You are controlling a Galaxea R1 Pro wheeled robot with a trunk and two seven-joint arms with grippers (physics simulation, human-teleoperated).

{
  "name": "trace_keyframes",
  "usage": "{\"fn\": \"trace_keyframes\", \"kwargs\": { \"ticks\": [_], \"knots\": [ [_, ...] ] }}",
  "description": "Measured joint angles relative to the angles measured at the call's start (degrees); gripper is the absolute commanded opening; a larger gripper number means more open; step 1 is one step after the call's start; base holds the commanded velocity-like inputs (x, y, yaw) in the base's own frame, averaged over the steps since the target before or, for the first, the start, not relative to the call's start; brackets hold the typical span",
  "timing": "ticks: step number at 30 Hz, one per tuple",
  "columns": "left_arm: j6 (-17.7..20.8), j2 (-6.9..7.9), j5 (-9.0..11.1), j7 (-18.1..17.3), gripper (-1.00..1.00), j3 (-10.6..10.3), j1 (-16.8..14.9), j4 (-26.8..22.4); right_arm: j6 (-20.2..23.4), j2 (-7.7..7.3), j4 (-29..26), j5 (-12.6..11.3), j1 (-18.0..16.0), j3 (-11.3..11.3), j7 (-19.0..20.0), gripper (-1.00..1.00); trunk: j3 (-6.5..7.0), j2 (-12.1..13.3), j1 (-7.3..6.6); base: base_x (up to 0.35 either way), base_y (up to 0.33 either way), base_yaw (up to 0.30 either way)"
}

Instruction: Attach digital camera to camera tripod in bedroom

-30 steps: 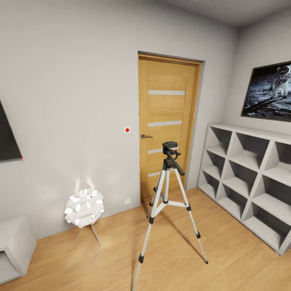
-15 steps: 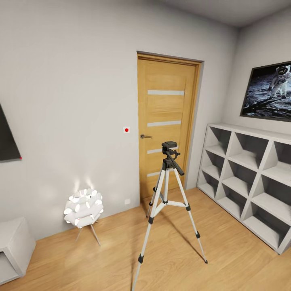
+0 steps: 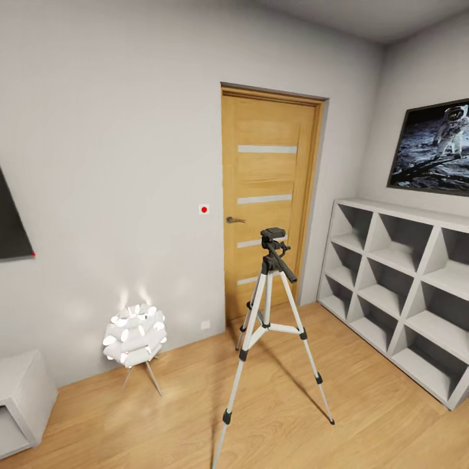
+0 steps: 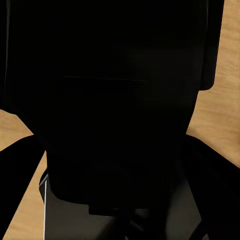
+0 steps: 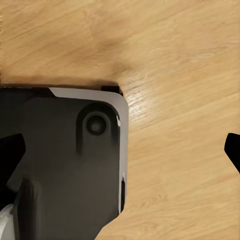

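Right now the camera tripod (image 3: 268, 326) stands upright on the light wood plank floor (image 3: 365, 417) of the bedroom, well out from the walls and in front of the oak door (image 3: 268, 195), its three silver legs splayed and its black feet planted on the boards. Its black head carries nothing on top, and the long black pan handle slants down from it toward the shelf side. To one side of the door a small white wall plate with a red dot (image 3: 204, 209) sits on the white wall. Against the wall on the far side of the tripod from the shelf, a glowing white floor lamp (image 3: 135, 337) made of petal-like pieces stands on thin legs, and past it, at the floor's edge, a low white cabinet (image 3: 23, 400) shows in part. Along the other wall runs a white cube shelf (image 3: 404, 293), with a framed astronaut picture (image 3: 433, 146) hanging above it. Looking along the left arm, a large black mass (image 4: 120, 100) blocks nearly everything, with slivers of wood floor at the sides; whether it is the digital camera or part of the arm I cannot tell, nor whether the left fingers are clenched or released. Along the right arm, a dark rounded panel with a pale rim (image 5: 65, 160) hangs over the floorboards, and the state of those fingers I cannot tell either.
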Motion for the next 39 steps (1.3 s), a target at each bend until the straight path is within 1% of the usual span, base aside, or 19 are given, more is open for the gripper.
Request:
{"fn": "trace_keyframes", "kwargs": {
  "ticks": [9, 19, 23, 39],
  "knots": [
    [0.0, 0.0, 0.0, 0.0, -1.0, 0.0, 0.01, 0.0, -0.14, 0.01, 0.0, -0.06, 0.0, 0.0, 0.0, 1.0, 0.0, 0.0, 0.0, 0.0, 0.0, -0.034],
    [0.01, 0.0, -0.01, 0.01, -1.0, 0.0, 0.01, 0.0, -0.12, 0.08, 0.0, -0.23, 0.01, -0.04, -0.01, 1.0, 0.0, 0.0, 0.0, 0.0, 0.0, -0.229],
    [0.0, 0.0, 0.0, 0.0, -1.0, 0.0, 0.02, 0.0, -0.08, -0.03, 0.0, -0.21, 0.0, -0.04, -0.01, 1.0, 0.0, 0.0, 0.0, 0.0, 0.0, -0.124],
    [0.05, 0.0, -0.03, -0.07, -1.0, 0.0, 0.02, 0.0, -0.07, -0.26, 0.0, -0.19, 0.0, -0.01, 0.0, 1.0, 0.0, 0.0, 0.0, 0.0, 0.0, -0.016]
  ]
}}
